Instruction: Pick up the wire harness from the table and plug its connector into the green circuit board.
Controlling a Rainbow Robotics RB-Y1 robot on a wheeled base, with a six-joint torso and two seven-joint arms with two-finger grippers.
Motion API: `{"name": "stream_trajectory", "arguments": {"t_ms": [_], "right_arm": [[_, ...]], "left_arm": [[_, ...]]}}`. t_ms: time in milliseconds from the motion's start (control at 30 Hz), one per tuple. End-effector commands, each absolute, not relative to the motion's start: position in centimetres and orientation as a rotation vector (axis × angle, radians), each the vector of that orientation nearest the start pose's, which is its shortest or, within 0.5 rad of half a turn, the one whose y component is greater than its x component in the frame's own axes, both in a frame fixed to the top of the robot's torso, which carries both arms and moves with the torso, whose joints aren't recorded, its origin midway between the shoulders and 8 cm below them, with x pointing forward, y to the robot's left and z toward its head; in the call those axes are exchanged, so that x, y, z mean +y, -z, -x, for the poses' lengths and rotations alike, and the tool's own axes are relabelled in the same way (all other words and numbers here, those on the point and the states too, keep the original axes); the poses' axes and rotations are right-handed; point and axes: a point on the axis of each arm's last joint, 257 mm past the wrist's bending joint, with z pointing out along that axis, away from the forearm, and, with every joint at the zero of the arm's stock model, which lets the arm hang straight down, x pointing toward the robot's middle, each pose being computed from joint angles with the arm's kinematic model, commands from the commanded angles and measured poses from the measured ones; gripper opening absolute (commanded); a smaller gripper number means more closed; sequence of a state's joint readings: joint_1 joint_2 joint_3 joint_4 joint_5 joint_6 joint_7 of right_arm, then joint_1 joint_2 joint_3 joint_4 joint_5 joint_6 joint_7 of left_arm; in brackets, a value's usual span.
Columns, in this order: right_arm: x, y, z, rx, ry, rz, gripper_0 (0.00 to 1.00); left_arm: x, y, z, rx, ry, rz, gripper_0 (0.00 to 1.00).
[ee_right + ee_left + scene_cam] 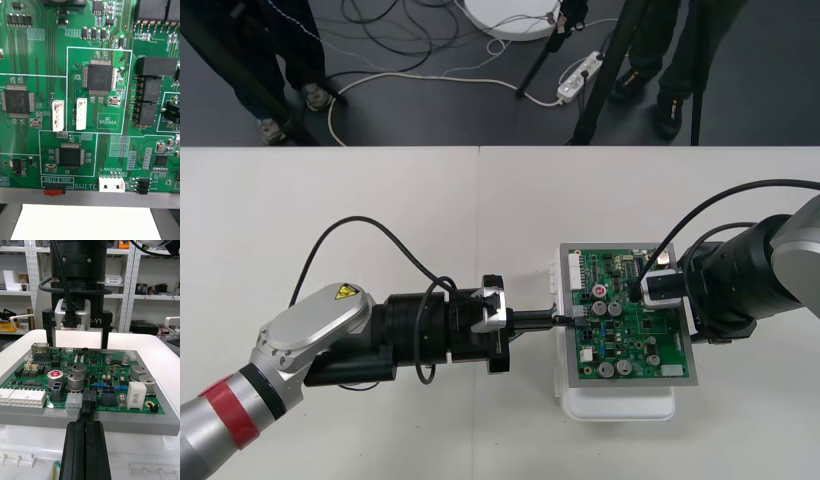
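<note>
The green circuit board lies on its white base at the table's right. My left gripper reaches in level from the left and is shut on the harness's small black plug. The plug stands at the board's left edge, between a white connector and a black one; I cannot tell whether it is seated. A thin green wire curls under the left gripper. My right gripper points straight down over the board's right edge, and in the left wrist view this other gripper stands open. The right wrist view looks down on the board.
The left arm's black cable loops above the table behind its wrist. The right arm's cable arches over the board's back right corner. Beyond the table's far edge, cables and a power strip lie on the dark floor.
</note>
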State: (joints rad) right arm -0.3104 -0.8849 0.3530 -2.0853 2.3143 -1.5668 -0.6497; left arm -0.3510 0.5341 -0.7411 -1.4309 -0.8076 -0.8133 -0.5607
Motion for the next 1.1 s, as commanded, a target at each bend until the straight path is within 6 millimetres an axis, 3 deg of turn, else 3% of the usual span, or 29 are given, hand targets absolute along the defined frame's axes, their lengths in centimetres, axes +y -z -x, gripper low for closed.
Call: {"name": "stream_trajectory", "arguments": {"t_ms": [33,1100], "right_arm": [[-23.8,26.0,-38.6,1.889,0.286,2.092,1.0],[-24.4,25.9,-38.7,1.911,0.295,2.067,1.0]], "left_arm": [[-7.2,23.3,-34.2,0.984,0.793,-1.351,0.0],[-7.5,22.1,-33.1,0.952,0.826,-1.325,0.0]]}}
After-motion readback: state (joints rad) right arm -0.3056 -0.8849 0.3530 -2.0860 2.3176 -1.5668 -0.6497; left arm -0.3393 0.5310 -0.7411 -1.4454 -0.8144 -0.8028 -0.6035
